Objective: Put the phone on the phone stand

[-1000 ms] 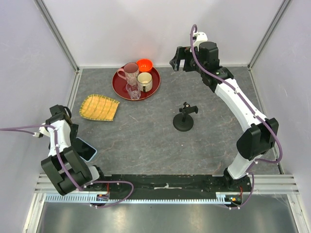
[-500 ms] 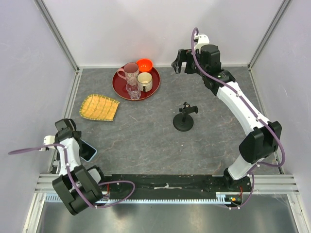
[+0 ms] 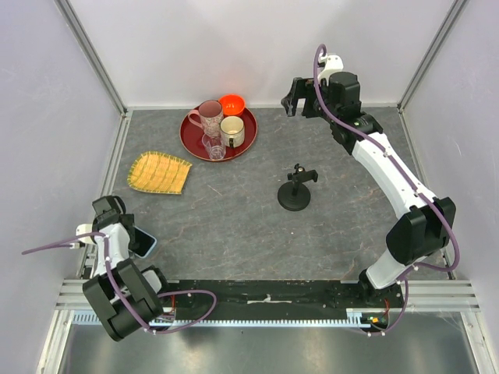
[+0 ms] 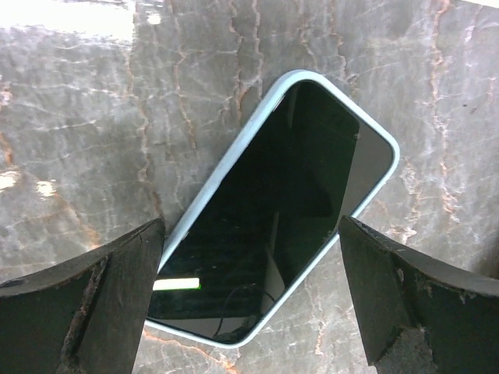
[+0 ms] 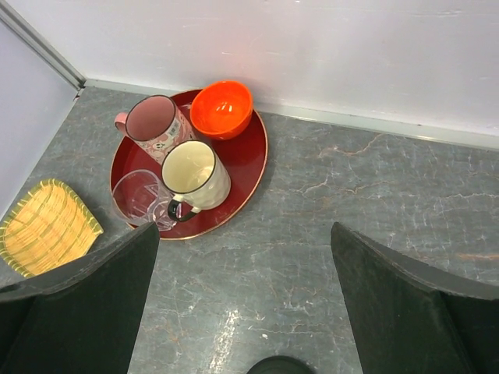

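One phone [image 4: 281,195] lies flat under the wide-open left claw [image 4: 249,234], well left of the one phone stand [image 3: 295,191]; right claw [image 5: 243,234] also wide-open.

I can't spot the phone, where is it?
In the top view, the phone lies flat in the near left corner of the table, below the open left gripper.

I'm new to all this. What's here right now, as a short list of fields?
phone: lying flat, screen up, not gripped
phone stand: upright, cradle empty, well apart from the phone
left gripper: open, directly above the phone
right gripper: open, holding nothing, facing the red tray
red tray: holds pink mug, cream mug, clear glass, orange bowl
beside tray: yellow woven basket
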You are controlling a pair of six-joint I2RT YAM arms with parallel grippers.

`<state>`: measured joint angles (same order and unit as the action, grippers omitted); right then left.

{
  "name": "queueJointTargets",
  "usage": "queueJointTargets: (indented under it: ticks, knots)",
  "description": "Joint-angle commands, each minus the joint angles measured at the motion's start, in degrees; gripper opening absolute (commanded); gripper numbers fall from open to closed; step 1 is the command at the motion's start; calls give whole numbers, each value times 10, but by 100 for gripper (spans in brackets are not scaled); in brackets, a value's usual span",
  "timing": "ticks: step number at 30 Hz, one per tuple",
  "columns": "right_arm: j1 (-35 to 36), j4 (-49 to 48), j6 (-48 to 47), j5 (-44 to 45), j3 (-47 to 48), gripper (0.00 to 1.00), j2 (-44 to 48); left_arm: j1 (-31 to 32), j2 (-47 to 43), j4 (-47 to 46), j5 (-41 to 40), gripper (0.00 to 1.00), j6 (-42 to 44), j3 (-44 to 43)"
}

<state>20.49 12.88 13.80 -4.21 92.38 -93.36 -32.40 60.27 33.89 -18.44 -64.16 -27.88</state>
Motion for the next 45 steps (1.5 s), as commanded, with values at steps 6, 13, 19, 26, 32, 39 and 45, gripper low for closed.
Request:
queueJointTargets:
  ticks: [6,13,19,26,32,39,45]
  knots:
    - [-3,-33,1,-4,0,98,18,2,103,-109,121,100,13,-18]
    - [-5,-33,-2,-1,-1,98,18,49,141,-76,93,100,49,-60]
    - [-10,-32,-4,1,-3,98,14,79,188,-17,53,100,90,-127]
    - [-28,-34,-4,0,-11,98,13,99,297,50,31,100,109,-208]
    - [-46,-35,-1,-4,-15,98,7,103,319,109,16,86,63,-225]
    - [-55,-37,3,-7,-21,98,11,103,320,116,39,56,-8,-203]
    - [-63,-39,4,-7,-27,98,15,103,272,116,23,2,-11,-187]
